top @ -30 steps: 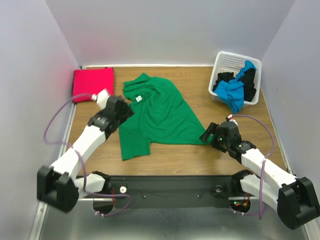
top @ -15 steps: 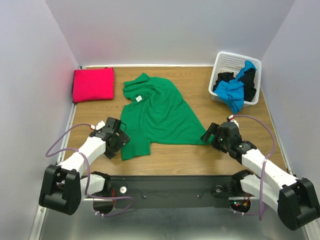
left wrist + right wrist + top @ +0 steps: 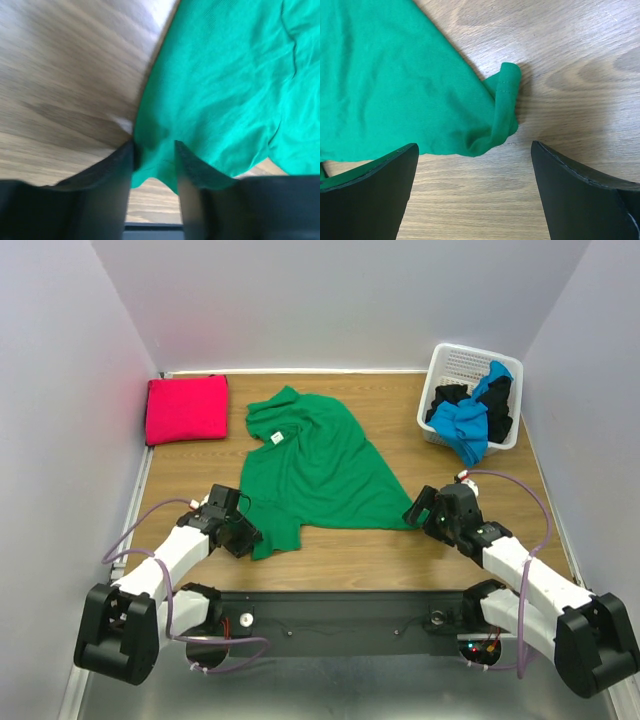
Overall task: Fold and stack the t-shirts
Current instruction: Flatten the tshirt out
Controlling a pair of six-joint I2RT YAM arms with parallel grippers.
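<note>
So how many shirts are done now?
One: the red shirt is folded, far left. The green shirt lies spread out, the left jaws pinching its near corner, the right jaws open over another. The blue shirt and black shirt wait in the basket.

there's the green t-shirt, soft matt knit cloth with a fine weave up close and shallow creases, against the table of pale wood grain, smooth with a faint sheen. the magenta t-shirt looks like the same dull soft cloth, the blue t-shirt and black t-shirt are limp and matt too, and the basket is hard white plastic lattice, slightly glossy. the right gripper shows matt black plastic fingers, while the left arm and right arm wear smooth white plastic shells.
</note>
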